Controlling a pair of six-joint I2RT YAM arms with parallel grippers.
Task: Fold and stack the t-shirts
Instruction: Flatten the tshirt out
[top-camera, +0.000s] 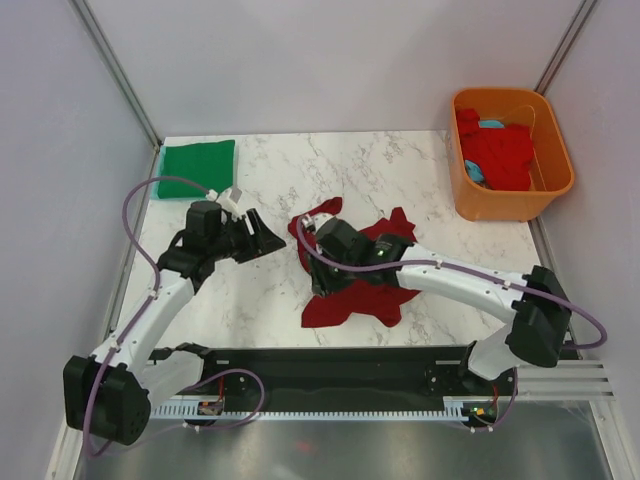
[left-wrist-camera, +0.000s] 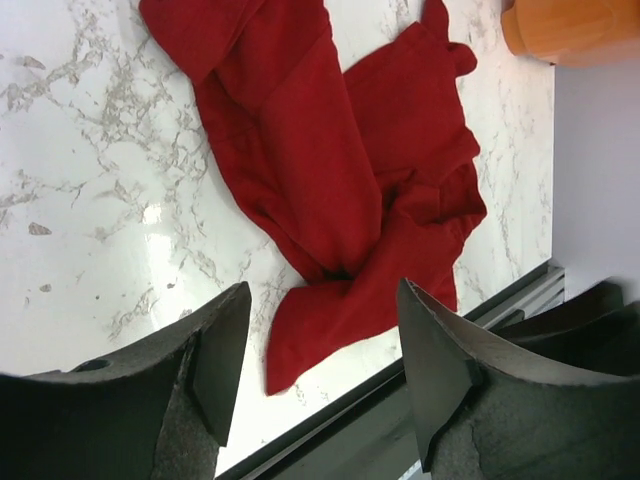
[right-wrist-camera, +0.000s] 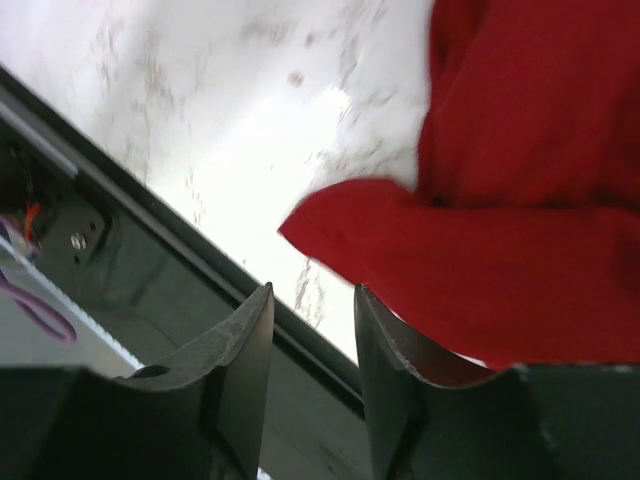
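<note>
Now we're looking down on a white marble-patterned table (top-camera: 270, 300), grey veins running through it, boxed in by plain pale grey walls (top-camera: 330, 60) with slim metal posts in the far corners. Along the near edge we see a black rail (top-camera: 330, 365) carrying both arm bases.

The dark maroon t-shirt (top-camera: 350, 300) lies crumpled at mid-table, unfolded, its cloth bunched into ridges. Our right arm reaches across it from the right, and the right gripper (right-wrist-camera: 312, 295) hangs well above the shirt's edge. Its fingers stand a little apart with only marble and rail showing in the gap, so it's released and gripping nothing, and the maroon cloth lies on the table below the fingers.

Over on the left, the left gripper (left-wrist-camera: 322, 290) hovers above bare marble just beside the shirt, jaws spread wide and empty, pointing at the cloth.

The green t-shirt (top-camera: 196, 170) sits folded flat in the far-left corner of the table, well apart from everything else. At the far-right corner stands an orange plastic tub (top-camera: 465, 185), and in it we can make out a brighter red t-shirt (top-camera: 500, 150) with a bit of light blue cloth (top-camera: 478, 175) peeking out beside it. Purple cables (top-camera: 135, 215) loop off both arms.
</note>
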